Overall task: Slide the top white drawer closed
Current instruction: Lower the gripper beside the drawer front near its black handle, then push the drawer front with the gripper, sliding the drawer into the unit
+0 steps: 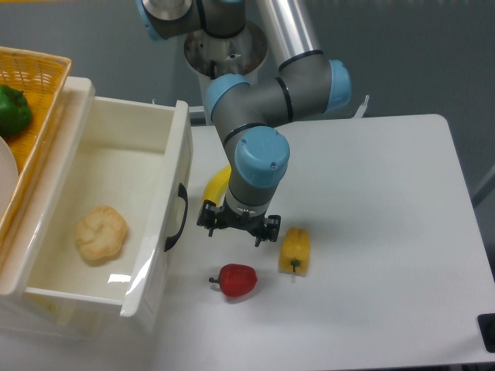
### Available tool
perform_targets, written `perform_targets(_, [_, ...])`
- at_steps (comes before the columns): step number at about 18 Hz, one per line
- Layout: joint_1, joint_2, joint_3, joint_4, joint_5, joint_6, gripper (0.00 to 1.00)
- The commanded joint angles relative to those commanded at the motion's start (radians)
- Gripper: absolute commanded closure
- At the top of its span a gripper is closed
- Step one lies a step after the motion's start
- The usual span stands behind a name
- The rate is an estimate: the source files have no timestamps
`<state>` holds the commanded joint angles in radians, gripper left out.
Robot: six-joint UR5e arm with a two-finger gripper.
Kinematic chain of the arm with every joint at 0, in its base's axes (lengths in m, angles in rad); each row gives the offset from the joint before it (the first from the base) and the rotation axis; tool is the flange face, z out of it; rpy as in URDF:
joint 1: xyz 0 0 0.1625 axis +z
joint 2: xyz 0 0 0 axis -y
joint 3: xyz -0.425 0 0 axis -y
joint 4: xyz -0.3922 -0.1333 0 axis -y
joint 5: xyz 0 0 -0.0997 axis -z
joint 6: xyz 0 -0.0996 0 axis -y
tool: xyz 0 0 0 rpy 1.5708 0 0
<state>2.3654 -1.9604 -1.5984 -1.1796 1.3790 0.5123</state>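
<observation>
Hanging over the table [371, 193] on its grey and blue arm [259, 116], the gripper [237, 226] points straight down with its two black fingers [208, 219] spread apart and nothing between them, so the jaws are open. Below the jaws in the picture, nearer the camera, lies a red pepper [236, 280], close by but clear of the fingers. Just to the right of the jaws stands a yellow pepper [295, 250], near the right finger; they do not touch. Behind the jaws, partly hidden by the wrist, a banana [216, 185] lies on the table.

To the left of the jaws is the drawer [100, 220], pulled well out. Its front panel faces the gripper, and the curved black handle [179, 217] sits just beside the left finger, with a narrow gap showing between them. Inside the drawer, farther left, rests a pale bread roll [101, 233] on the drawer floor.

Farthest from the jaws, at the upper left, a wicker basket [39, 77] sits atop the cabinet and holds a green pepper [13, 110].
</observation>
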Motion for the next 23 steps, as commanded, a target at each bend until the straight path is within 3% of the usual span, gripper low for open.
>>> perform_targets(23, [-0.043, 0.017, 0.006, 0.0, -0.028, 0.0, 0.0])
